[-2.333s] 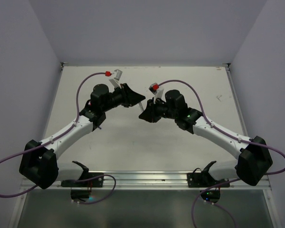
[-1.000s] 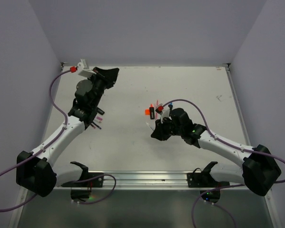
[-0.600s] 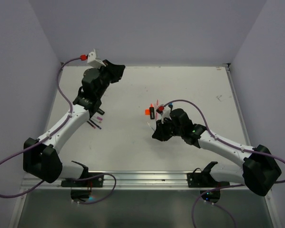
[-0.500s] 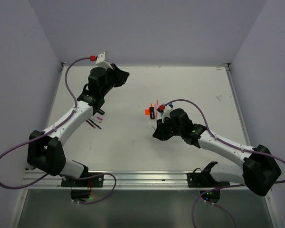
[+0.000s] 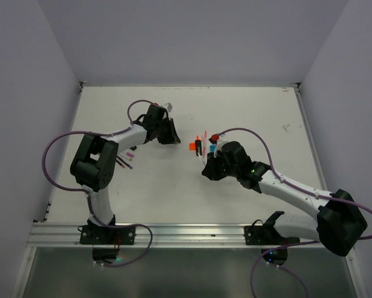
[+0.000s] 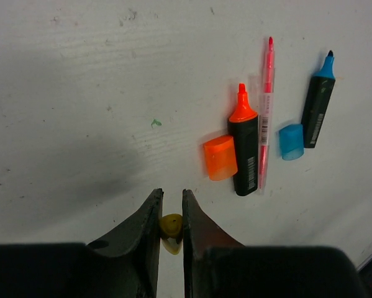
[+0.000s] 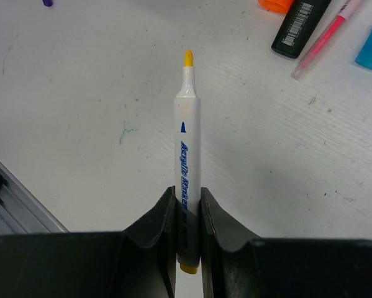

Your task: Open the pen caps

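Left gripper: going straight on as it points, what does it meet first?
Probably bare table. The left gripper, shut on the yellowish cap, points past the orange cap and orange highlighter, which lie off to the right in the left wrist view. Depth is unclear.

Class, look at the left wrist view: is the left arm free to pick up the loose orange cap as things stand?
Probably not yet. The jaws of the left arm are shut on a yellowish cap. The orange cap lies ahead, beside the orange highlighter, with nothing in between.
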Robot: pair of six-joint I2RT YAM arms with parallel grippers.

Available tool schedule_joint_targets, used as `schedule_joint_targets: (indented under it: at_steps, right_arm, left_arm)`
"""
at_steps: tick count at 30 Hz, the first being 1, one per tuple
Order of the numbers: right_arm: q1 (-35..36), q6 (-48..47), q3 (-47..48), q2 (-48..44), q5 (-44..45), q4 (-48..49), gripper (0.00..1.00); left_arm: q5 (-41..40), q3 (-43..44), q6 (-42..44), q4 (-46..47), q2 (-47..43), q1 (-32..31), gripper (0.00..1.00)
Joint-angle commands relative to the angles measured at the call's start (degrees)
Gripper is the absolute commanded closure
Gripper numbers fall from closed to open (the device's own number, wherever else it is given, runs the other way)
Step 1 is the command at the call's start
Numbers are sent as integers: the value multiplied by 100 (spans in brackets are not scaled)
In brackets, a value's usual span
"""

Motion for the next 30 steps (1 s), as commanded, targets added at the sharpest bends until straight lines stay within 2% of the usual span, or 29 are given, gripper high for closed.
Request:
schedule_joint_targets:
  at_steps: [1,6,11,20,24,30]
  right_arm:
    - [14,195,199,-99,375,-53,100]
    - [6,213,348,24,524,-167,100]
    - [6,283,612,278,594,-141,100]
    - [6,591,1279,1148,770,-97,100]
    - [6,784,1754,1763,876,-255,100]
    - [6,1100,2360,2712,911,-238,98]
  left_arm:
    - [297,312,180,-184,182,-104,85]
    - [183,295,154,-211,464,-192,83]
    - [-37,303,172,-246,578,-201,73]
    - [-344,312,189,-325,631,-201,67]
    - [-537,295,128,-360,377,-183,62]
    - [-1239,146,136,-492,-572,-60,51]
